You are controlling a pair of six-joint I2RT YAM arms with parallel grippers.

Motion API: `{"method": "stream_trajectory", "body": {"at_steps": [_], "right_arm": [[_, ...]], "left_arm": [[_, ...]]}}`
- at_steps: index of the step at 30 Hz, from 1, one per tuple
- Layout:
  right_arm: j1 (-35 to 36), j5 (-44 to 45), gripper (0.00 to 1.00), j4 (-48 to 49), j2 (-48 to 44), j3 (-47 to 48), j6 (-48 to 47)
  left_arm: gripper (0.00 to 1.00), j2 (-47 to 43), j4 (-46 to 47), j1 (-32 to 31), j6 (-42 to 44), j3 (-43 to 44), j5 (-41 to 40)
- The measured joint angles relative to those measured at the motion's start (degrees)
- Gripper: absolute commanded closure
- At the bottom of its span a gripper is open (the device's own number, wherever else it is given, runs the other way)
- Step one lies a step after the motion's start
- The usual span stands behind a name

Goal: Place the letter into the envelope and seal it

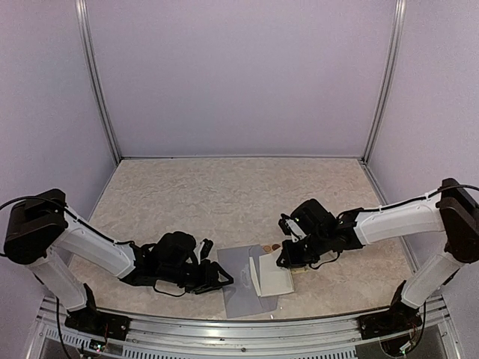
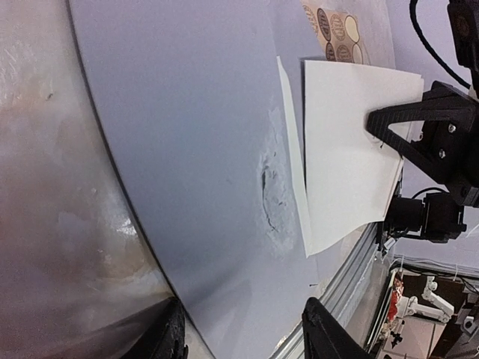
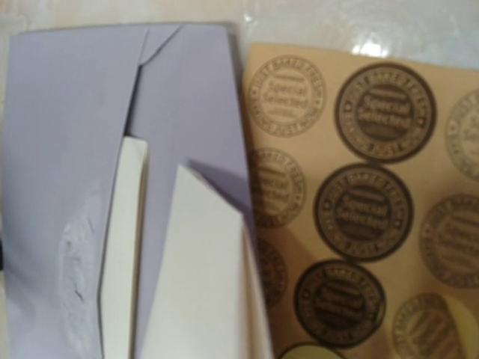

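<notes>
At lower centre of the top view, your right gripper pinches the letter over the envelope; your left gripper jaws stand apart.

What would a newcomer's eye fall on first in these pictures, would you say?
Most likely the cream folded letter, lying part-open on the grey-lavender envelope at the near edge of the table, with the shut right gripper at its right edge. Next, the tan sticker sheet of round printed seals beside the envelope, filling the right half of the right wrist view, and the left gripper open at the envelope's left edge.
</notes>
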Motion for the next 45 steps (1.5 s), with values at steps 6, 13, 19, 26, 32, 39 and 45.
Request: {"method": "stream_trajectory", "body": {"at_steps": [6,13,19,26,32,39,45], "right_arm": [[0.02,-1.11,1.00,0.48,1.66,0.68,0.02],[0.02,-1.68,1.00,1.75,3.45,1.18,0.17],[0.02,-2.10,1.00,2.10,4.72,2.08,0.55],[0.02,-3.15,1.00,3.37,6.80,2.71,1.31],[0.02,-4.48,1.00,5.33,7.56,2.80,2.12],[0.09,-7.39,1.00,8.28,7.78,2.80,3.43],[0.13,-9.75,1.00,11.02,7.80,2.80,4.50]], "left_arm": [[0.51,0.07,0.02,0.00,0.17,0.02,0.07],[0.51,0.22,0.22,0.02,0.28,0.02,0.35],[0.51,0.31,0.33,0.02,0.37,0.04,0.44],[0.51,0.46,0.39,0.02,0.39,0.17,0.63],[0.51,0.70,0.35,0.04,0.44,0.46,0.94],[0.52,0.76,0.35,0.07,0.61,0.46,1.05],[0.52,0.76,0.35,0.07,0.70,0.46,1.05]]}}
